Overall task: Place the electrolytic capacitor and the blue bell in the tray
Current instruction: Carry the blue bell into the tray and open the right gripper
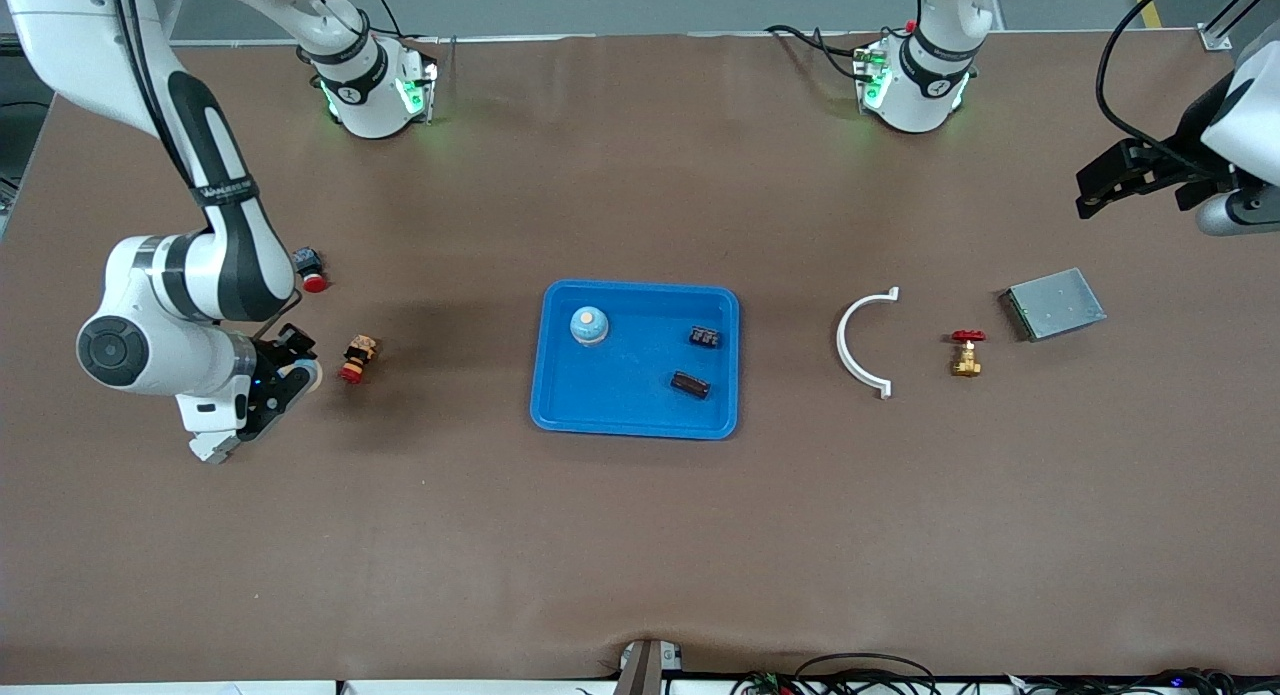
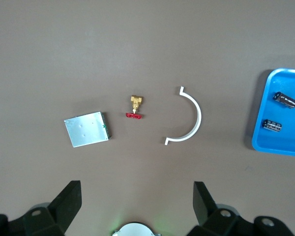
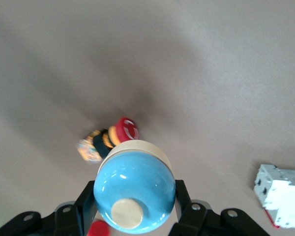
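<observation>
Tray (image 1: pixel 545 375) mid-table already holds one bell (image 1: pixel 589 325) and capacitors (image 1: pixel 690 384); left gripper (image 1: pixel 1092 199) waits, fingers open, over its table end; right gripper (image 1: pixel 298 377) fingers pinch a second blue bell (image 3: pixel 134 189) over the table beside a toy figure (image 1: pixel 357 359), so the smooth dome may slip or clip the toy.

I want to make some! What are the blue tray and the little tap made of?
The tray looks like smooth plastic: even bright blue, rounded rim. The tap looks like brass, shiny golden-yellow; its red wheel could be painted metal or plastic.
</observation>
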Controlling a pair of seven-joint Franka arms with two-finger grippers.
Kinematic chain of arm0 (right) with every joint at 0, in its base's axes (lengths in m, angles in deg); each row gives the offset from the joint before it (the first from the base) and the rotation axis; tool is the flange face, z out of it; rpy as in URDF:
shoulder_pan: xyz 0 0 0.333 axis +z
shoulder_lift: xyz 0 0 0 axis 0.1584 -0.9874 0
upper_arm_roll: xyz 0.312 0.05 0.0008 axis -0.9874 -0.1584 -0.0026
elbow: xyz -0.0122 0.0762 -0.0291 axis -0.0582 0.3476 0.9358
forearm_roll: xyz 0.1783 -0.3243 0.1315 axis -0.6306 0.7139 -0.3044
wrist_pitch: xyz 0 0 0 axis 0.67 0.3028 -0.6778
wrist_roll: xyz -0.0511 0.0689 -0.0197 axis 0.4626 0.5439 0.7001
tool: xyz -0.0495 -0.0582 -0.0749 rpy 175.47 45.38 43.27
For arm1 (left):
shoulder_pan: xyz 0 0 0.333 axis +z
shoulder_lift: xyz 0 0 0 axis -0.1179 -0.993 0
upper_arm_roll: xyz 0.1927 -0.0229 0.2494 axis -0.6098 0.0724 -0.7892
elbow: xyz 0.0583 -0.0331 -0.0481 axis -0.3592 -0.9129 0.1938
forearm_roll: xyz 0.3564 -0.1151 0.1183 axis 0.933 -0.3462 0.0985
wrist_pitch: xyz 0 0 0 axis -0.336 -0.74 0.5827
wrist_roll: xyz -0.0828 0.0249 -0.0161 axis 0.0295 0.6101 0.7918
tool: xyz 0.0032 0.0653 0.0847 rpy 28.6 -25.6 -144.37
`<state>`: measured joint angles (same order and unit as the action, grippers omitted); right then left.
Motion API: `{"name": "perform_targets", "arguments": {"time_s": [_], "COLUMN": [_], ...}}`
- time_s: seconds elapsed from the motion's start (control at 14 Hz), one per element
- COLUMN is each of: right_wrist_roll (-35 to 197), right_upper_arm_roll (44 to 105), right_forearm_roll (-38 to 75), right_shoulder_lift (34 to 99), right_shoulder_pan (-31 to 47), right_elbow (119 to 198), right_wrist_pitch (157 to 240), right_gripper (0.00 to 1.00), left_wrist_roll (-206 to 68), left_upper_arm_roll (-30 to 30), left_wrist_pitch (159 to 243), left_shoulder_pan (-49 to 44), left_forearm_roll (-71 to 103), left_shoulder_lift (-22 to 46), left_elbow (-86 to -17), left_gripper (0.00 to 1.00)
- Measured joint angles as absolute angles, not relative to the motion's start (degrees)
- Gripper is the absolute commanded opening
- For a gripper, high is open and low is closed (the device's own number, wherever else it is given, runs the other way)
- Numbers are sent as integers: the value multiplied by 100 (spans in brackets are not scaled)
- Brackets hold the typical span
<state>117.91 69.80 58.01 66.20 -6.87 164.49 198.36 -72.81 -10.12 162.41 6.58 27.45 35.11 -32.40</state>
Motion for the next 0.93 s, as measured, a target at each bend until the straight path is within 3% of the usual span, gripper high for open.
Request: {"name": "perform_targets", "arguments": {"time_s": [0.64, 0.93], "right_wrist_roll": [8929, 7671], "right_upper_arm_roll": [6927, 6924], "right_forearm_roll": [5486, 5285], "right_shoulder_lift": [6978, 6978], "right_shoulder_pan": [635, 1308], "right_elbow": [16419, 16381], "right_wrist_pitch": [19497, 19519], "right_gripper": [12, 12], "left_wrist_roll": [-7258, -7258], "left_upper_arm_roll": [-1278, -1278], "left_wrist_pitch": [16774, 16869], "left_shoulder_pan": [396, 385], "left_forearm_roll": [2745, 2745], "left_shoulder_lift": [4032, 3969], "left_elbow": [-4158, -4301], "left_gripper": [100, 100]}}
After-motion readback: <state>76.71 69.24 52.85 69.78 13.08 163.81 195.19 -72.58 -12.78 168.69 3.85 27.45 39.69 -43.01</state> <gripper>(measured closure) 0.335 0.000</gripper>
